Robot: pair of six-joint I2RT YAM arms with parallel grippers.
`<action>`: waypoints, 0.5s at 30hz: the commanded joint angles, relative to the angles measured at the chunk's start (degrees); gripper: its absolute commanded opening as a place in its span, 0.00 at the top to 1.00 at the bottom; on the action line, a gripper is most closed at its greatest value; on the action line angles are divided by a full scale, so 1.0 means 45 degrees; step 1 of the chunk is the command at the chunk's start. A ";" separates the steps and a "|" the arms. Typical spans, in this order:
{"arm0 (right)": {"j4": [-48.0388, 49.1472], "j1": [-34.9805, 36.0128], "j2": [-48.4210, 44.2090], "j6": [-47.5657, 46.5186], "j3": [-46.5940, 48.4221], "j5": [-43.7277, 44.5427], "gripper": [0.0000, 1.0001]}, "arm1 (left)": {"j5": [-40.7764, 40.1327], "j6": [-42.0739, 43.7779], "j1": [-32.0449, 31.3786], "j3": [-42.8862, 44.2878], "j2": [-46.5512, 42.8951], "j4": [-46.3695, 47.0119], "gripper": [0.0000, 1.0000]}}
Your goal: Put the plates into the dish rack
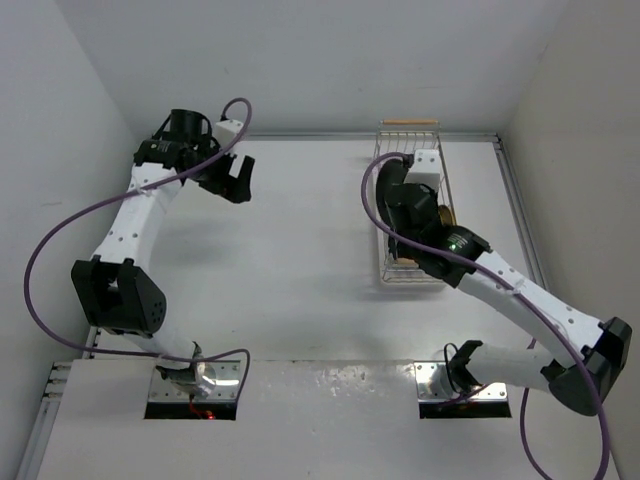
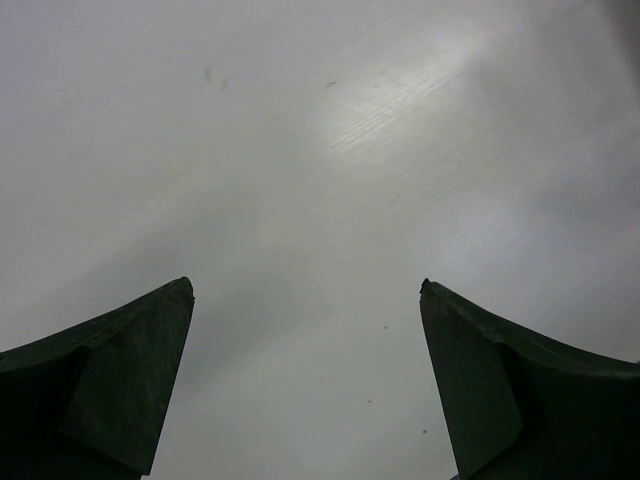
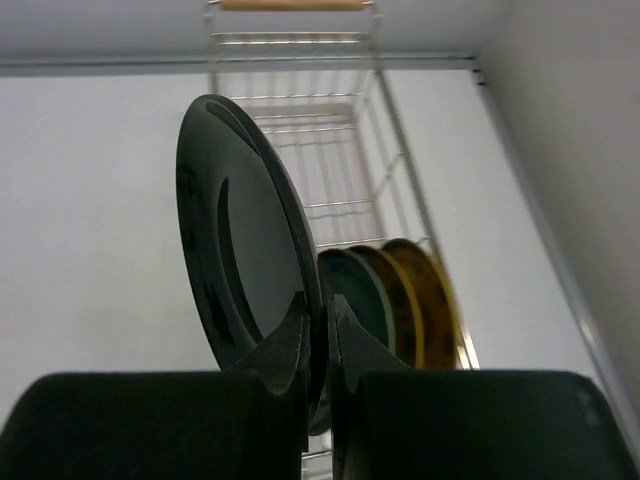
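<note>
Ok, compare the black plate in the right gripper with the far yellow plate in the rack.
The black plate is glossy and plain; the yellow plate is mustard. The black plate is pinched at its rim by the right gripper; the yellow plate stands free in the dish rack, beside a second yellow plate and a teal plate. Both are round and stand on edge.

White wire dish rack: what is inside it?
Upright: a pale teal plate and two mustard yellow plates. The glossy black plate in the right gripper hides part of the left side of the rack.
</note>
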 commanded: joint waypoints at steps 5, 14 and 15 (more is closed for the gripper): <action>-0.0938 -0.0995 0.0089 0.0536 -0.0198 0.2772 1.00 | -0.1974 -0.0874 0.0800 -0.0648 -0.0641 0.0643 0.00; -0.1231 -0.1152 0.1651 0.1961 -0.0258 0.1732 1.00 | -0.1974 -0.0874 0.1036 -0.1138 -0.0896 0.0760 0.00; -0.1464 -0.1152 0.1885 0.2022 -0.0103 0.1752 1.00 | -0.1858 -0.0874 0.1036 -0.1138 -0.0896 0.0760 0.00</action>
